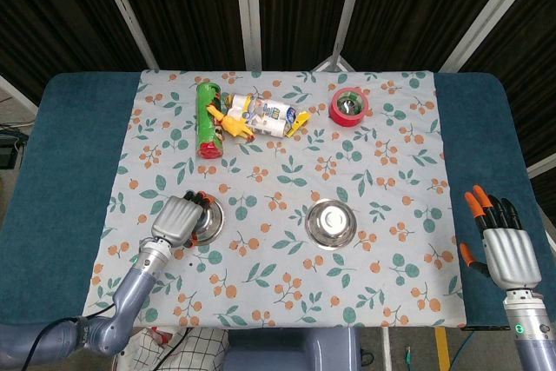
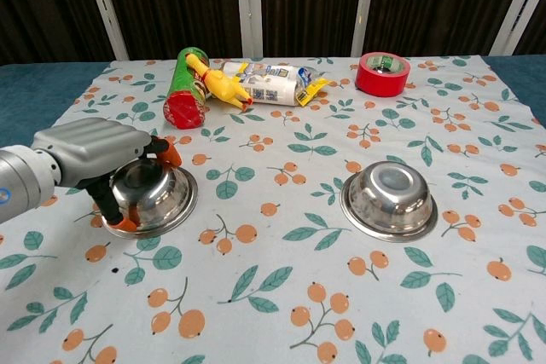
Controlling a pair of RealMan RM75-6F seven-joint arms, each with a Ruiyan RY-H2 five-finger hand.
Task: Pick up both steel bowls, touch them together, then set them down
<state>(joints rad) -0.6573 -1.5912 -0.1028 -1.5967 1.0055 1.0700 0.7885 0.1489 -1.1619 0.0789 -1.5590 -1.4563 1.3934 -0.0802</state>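
Note:
Two steel bowls sit upside down on the floral cloth. My left hand [image 1: 178,219] [image 2: 90,151] lies over the left bowl [image 1: 208,220] [image 2: 158,198], fingers curled on its far rim and thumb at its near rim, gripping it; the bowl still rests on the cloth. The right bowl [image 1: 331,222] [image 2: 389,198] stands alone near the middle, untouched. Far from it, my right hand [image 1: 506,245] hovers over the blue table edge on the right with fingers spread and nothing in it; the chest view does not show it.
Along the back of the cloth lie a green can [image 1: 207,119] [image 2: 184,87], a yellow rubber chicken [image 1: 230,122], a snack packet [image 1: 271,115] and a red tape roll [image 1: 349,106] [image 2: 382,72]. Bare cloth separates the two bowls.

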